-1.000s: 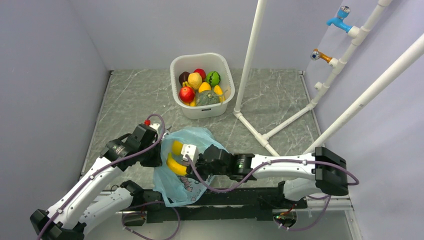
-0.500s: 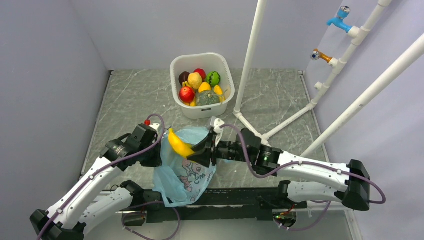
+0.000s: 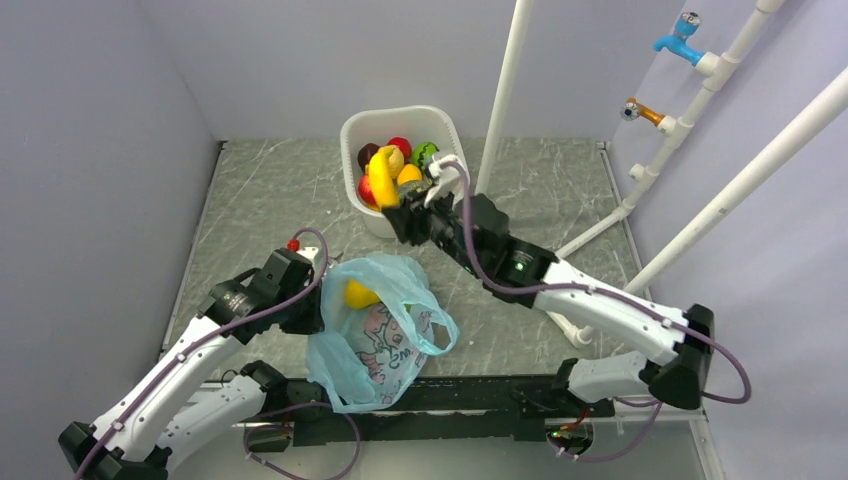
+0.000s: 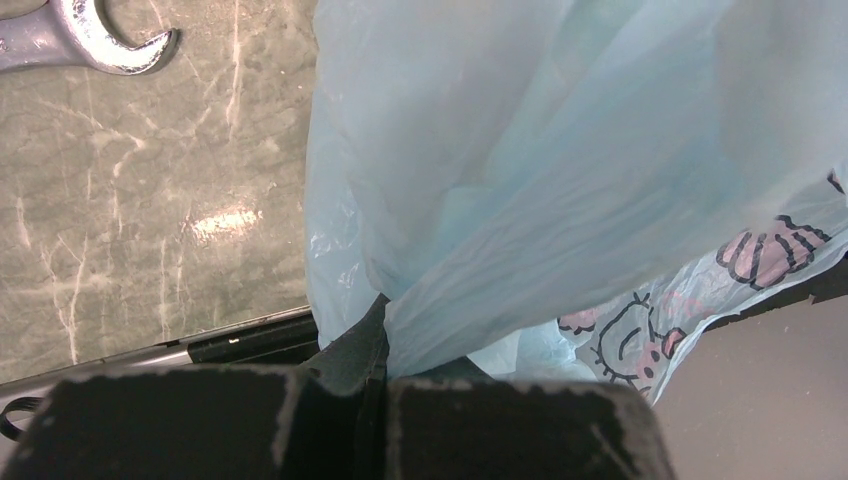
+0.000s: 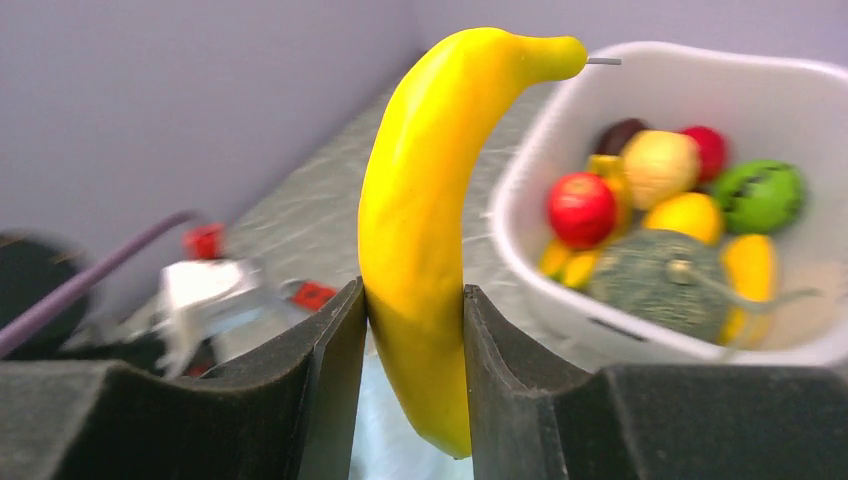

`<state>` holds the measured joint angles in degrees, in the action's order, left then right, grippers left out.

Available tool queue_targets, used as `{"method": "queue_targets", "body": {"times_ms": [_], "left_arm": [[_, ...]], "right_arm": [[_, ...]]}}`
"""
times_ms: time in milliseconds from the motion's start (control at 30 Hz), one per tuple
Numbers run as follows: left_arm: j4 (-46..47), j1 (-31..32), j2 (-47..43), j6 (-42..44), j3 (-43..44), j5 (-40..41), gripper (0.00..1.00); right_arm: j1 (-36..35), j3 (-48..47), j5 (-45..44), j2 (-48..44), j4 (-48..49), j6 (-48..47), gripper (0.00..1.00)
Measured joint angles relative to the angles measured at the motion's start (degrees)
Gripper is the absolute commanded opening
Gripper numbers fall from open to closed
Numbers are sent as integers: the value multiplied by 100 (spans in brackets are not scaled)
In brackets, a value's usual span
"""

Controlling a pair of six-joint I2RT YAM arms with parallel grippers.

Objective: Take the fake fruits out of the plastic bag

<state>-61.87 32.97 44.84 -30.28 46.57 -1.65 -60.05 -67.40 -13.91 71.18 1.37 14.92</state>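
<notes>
Mia: What is the robot doing?

Tom: The right gripper (image 5: 412, 297) is pinching the yellow banana (image 5: 430, 180) between its two pads. The banana is out of the plastic bag (image 3: 375, 340), up in the air right by the near rim of the white tub (image 3: 452, 128).

Mia: And the left gripper (image 4: 385, 325)?

Tom: Pressed together on the bag's edge, holding the bag up at the near side of the bench (image 3: 260, 200).

Mia: What comes next?

Tom: I think it should go over the tub, spread its pads and drop the banana in. Then it can reach for the yellow fruit (image 3: 358, 294) in the bag's mouth.
</notes>
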Motion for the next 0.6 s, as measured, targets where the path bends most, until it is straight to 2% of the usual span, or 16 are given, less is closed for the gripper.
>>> {"method": "queue_targets", "body": {"times_ms": [133, 333, 600], "left_arm": [[2, 0, -13, 0, 0, 0, 0], [4, 0, -11, 0, 0, 0, 0], [9, 0, 20, 0, -7, -2, 0]], "right_arm": [[352, -608, -767, 901, -227, -341, 0], [1051, -1698, -988, 2514, -789, -625, 0], [1576, -4170, -1368, 4717, -1502, -1222, 0]]}}
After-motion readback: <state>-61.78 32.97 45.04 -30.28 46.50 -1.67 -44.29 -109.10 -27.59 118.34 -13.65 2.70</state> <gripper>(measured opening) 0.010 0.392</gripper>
